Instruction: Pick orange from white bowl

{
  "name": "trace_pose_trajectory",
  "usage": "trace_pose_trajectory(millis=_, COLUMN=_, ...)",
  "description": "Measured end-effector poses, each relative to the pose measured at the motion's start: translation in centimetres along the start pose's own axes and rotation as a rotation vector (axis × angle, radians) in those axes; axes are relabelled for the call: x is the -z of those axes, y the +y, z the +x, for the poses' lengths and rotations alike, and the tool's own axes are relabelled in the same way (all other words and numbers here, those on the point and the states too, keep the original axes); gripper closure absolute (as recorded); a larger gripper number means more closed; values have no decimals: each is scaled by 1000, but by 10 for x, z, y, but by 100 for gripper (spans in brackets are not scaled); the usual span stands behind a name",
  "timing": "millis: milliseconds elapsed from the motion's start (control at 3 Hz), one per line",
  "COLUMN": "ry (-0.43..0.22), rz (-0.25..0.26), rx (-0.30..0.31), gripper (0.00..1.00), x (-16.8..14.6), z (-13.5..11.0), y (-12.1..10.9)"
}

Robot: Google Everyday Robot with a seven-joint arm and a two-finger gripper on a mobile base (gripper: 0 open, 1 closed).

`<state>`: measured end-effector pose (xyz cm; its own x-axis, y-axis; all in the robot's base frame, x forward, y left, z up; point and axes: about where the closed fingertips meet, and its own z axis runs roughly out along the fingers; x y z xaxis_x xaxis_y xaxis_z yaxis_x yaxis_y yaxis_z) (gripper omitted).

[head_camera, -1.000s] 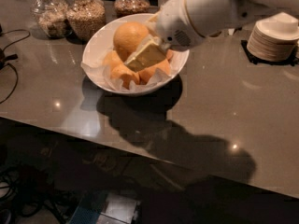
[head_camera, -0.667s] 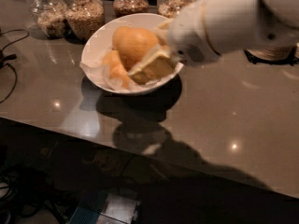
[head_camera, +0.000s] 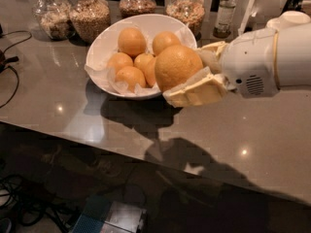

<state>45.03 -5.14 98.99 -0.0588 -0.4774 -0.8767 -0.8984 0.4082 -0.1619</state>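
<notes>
The large orange [head_camera: 177, 67] sits between the cream fingers of my gripper [head_camera: 190, 72], which is shut on it. It is held above the right rim of the white bowl [head_camera: 104, 45], clear of the fruit below. One finger [head_camera: 194, 91] runs under the orange in front; the other [head_camera: 211, 50] shows behind it. The paper-lined bowl holds several smaller oranges [head_camera: 132, 41]. My white arm [head_camera: 265, 59] comes in from the right.
Several glass jars of grains [head_camera: 90, 16] stand along the back of the grey counter [head_camera: 58, 106]. A clear bottle [head_camera: 226, 11] stands at the back right. Cables [head_camera: 9, 76] lie at the left edge. The counter's front edge runs below the bowl.
The gripper has carried the large orange level toward the right; the smaller oranges it covered now show.
</notes>
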Motion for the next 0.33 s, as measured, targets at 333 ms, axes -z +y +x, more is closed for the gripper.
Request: trace_pose_trajectory(millis=333, ry=0, rz=0, rx=0, gripper=100, x=0, z=0, y=0)
